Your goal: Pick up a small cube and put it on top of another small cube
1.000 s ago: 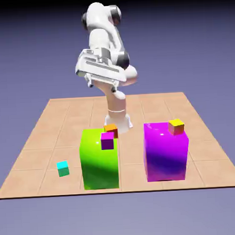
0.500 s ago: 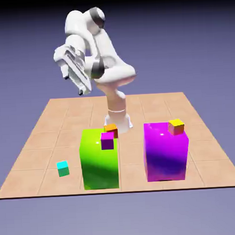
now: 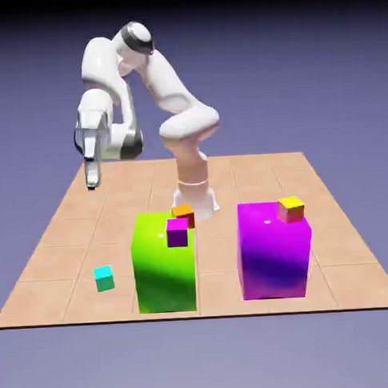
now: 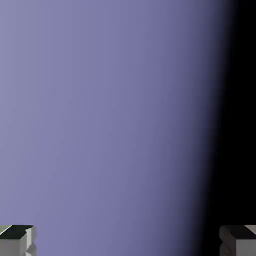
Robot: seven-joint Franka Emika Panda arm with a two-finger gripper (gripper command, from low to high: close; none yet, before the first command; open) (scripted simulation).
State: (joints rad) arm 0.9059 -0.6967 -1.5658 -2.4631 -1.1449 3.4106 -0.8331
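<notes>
Overhead, the white arm (image 3: pixel 155 87) is arching toward the exterior view's left, and the gripper (image 3: pixel 92 183) is hanging fingers-down above the far left part of the tan tiled table (image 3: pixel 63 236). Nothing is sitting between the fingers; in the hand view the two grey fingertips (image 4: pixel 17 240) are standing wide apart at the bottom corners, released, with only blue-violet backdrop fading to black between them.

The small cube (image 3: pixel 104 278), cyan on top and darker green below, is resting on the table near the front left, just beside the big green block (image 3: pixel 164 267) and well apart from the gripper. A small purple cube (image 3: pixel 177 232) is sitting on the green block's top, with an orange cube (image 3: pixel 183 213) touching it behind. A yellow cube (image 3: pixel 291 208) is sitting on the big magenta block (image 3: pixel 274 251). No writing or label is showing on any surface.
</notes>
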